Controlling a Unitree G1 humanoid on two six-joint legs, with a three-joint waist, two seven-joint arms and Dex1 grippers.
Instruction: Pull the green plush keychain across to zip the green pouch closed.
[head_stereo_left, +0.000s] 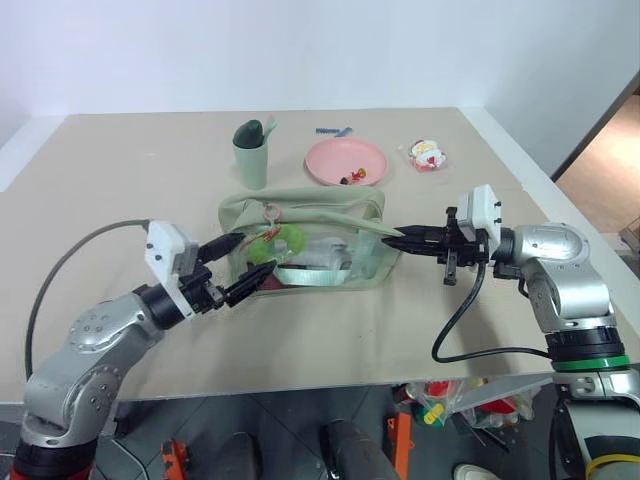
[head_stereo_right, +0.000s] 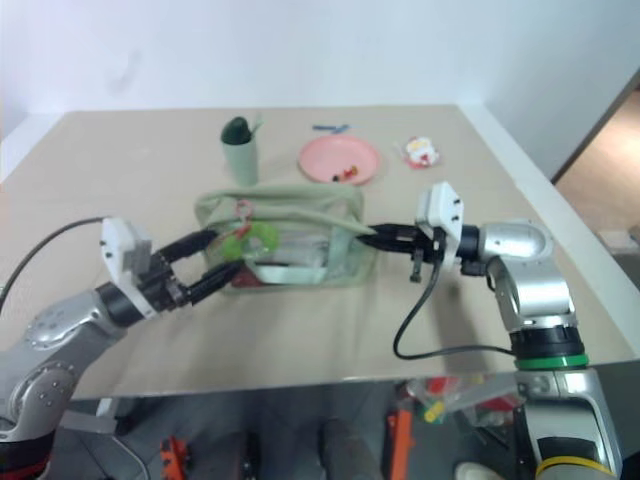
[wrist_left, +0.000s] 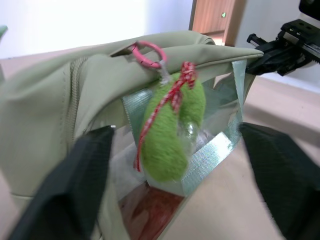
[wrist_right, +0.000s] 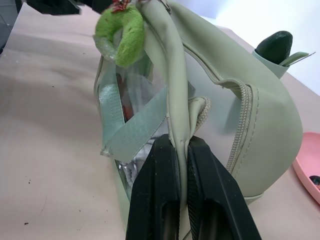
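The green pouch (head_stereo_left: 310, 212) lies on the table's middle, pale sage with clear side panels. The green plush keychain (wrist_left: 172, 130), a lime fuzzy ring on a pinkish-red cord, hangs from a pink clip at the pouch's left end, against the clear panel. My left gripper (head_stereo_left: 250, 262) is open and points at that end. Its two black fingers (wrist_left: 75, 185) stand on either side of the keychain without touching it. My right gripper (wrist_right: 181, 145) is shut on the fabric edge at the pouch's right end. The zipper (wrist_right: 242, 122) runs along the top.
Behind the pouch stand a sage-green cup (head_stereo_left: 251, 150) with dark items in it and a pink plate (head_stereo_left: 346, 160). A small red-and-white packet (head_stereo_left: 427, 155) and a blue item (head_stereo_left: 333, 131) lie at the back right. The table's front edge runs close below both arms.
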